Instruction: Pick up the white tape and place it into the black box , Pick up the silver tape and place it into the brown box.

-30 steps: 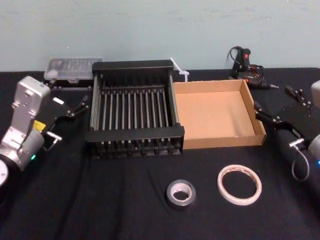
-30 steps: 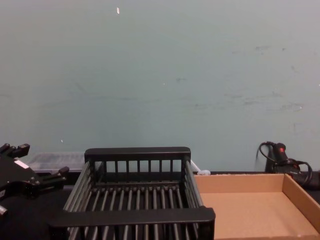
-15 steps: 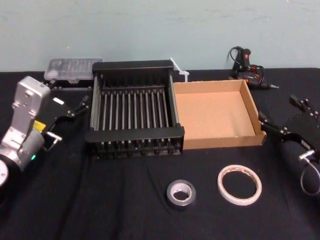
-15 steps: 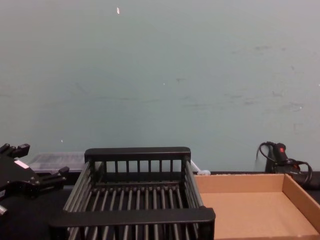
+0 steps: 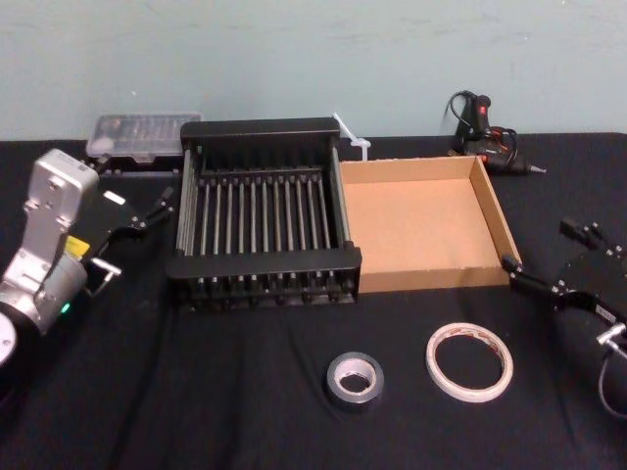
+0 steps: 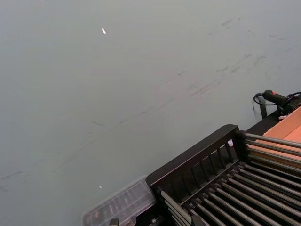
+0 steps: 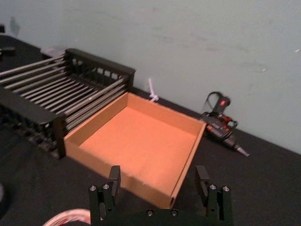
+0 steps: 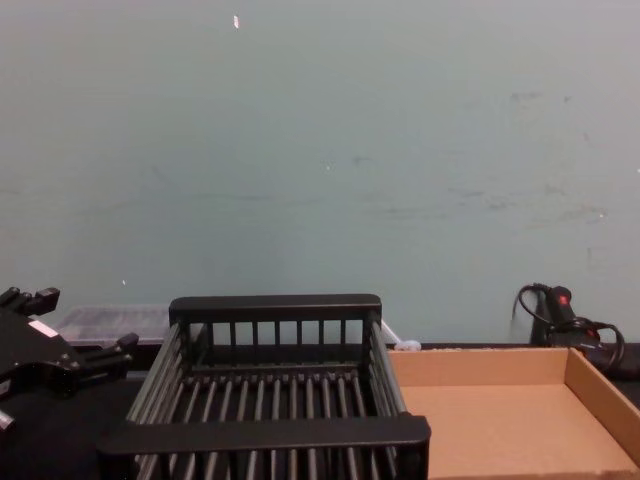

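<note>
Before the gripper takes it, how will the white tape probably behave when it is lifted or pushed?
The white tape is a thin, wide ring lying flat, so it will probably slide rather than roll if pushed. Its slim wall and big hollow suggest it is light and may flex a little when squeezed. The open right gripper would likely grip best across the wall.

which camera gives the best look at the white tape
The head view: the whole white tape lies flat on the black table, in front of the brown box and right of the silver tape. The right wrist view catches just an edge of it below the open right gripper.
</note>
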Controlling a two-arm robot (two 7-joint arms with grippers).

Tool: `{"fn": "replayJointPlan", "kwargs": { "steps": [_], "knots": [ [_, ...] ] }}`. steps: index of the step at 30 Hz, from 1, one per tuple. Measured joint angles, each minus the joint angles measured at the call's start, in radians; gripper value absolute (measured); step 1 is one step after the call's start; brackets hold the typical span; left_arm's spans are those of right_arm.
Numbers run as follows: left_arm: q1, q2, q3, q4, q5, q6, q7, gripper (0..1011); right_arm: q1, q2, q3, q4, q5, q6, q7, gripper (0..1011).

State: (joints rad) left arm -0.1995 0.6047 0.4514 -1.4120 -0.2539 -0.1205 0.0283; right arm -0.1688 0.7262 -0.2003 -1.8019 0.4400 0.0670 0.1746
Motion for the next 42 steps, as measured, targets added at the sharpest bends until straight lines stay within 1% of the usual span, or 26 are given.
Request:
{"fn": "replayJointPlan", "kwargs": {
  "steps": [4, 7, 13, 14, 17, 21, 26, 32, 42],
  "knots": [
    [0.000, 0.000, 0.000, 0.000, 0.000, 0.000, 0.000, 1001, -0.007, 0.008, 0.001, -0.014, 0.004, 0.044, 0.021, 1002],
    [0.000, 0.000, 0.000, 0.000, 0.000, 0.000, 0.000, 1001, -0.009, 0.014, -0.005, -0.023, 0.005, 0.090, 0.041, 1002],
    [0.000, 0.000, 0.000, 0.000, 0.000, 0.000, 0.000, 1001, -0.011, 0.016, -0.014, -0.031, 0.004, 0.137, 0.069, 1002],
    [0.000, 0.000, 0.000, 0.000, 0.000, 0.000, 0.000, 1001, -0.011, 0.013, -0.016, -0.031, 0.004, 0.150, 0.074, 1002],
    [0.000, 0.000, 0.000, 0.000, 0.000, 0.000, 0.000, 1001, -0.011, 0.008, -0.018, -0.029, 0.004, 0.165, 0.082, 1002],
    [0.000, 0.000, 0.000, 0.000, 0.000, 0.000, 0.000, 1001, -0.005, -0.008, -0.022, -0.010, 0.003, 0.189, 0.097, 1002],
    [0.000, 0.000, 0.000, 0.000, 0.000, 0.000, 0.000, 1001, 0.000, -0.025, -0.029, 0.016, -0.012, 0.193, 0.106, 1002],
    [0.000, 0.000, 0.000, 0.000, 0.000, 0.000, 0.000, 1001, 0.008, -0.054, -0.039, 0.058, -0.045, 0.163, 0.118, 1002],
    [0.000, 0.000, 0.000, 0.000, 0.000, 0.000, 0.000, 1001, 0.019, -0.086, -0.044, 0.096, -0.077, 0.156, 0.134, 1003]
  ]
}}
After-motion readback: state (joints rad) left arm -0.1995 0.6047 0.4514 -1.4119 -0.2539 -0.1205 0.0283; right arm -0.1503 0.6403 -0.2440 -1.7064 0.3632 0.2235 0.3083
